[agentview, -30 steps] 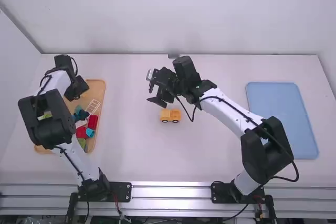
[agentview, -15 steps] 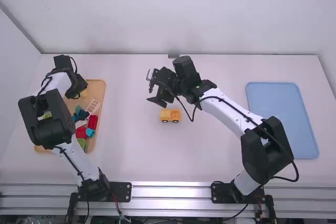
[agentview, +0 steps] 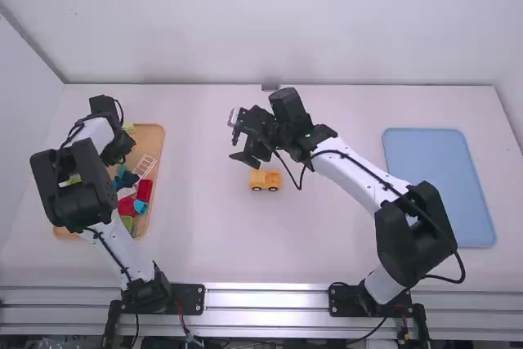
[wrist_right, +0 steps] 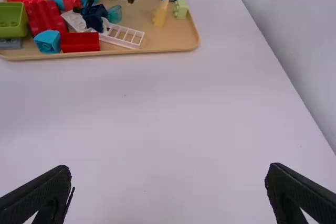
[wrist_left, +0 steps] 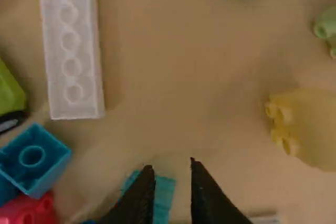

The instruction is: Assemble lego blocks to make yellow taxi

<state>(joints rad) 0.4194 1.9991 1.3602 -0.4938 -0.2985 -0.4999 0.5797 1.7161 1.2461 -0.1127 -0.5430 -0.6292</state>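
Around the centre of the high view, your yellow toy vehicle [agentview: 265, 180] stood upright on the white table [agentview: 327, 234], two dark wheels on its visible side. Just above it in the frame you had the right gripper [agentview: 245, 146], its jaws spread wide, as the right wrist view showed.

At the left of the frame lay your wooden-coloured tray [agentview: 152, 133] of loose blocks. The left gripper [agentview: 120, 158] was over its upper part, jaws parted by a narrow gap; in the left wrist view you could see a teal piece [wrist_left: 164, 195] between and behind the fingers. In that same view, a yellow piece [wrist_left: 310, 129], a long white block [wrist_left: 71, 45] and a turquoise block [wrist_left: 37, 156] lay apart from the fingers.

Lower in the tray, the high view gave you a white lattice piece [agentview: 146, 166] near a dark blue piece [agentview: 128, 178], then a red block [agentview: 145, 190] and a green block [agentview: 127, 223]. Toward the right edge of the frame, your light-blue tray [agentview: 439, 185] lay flat on the table.
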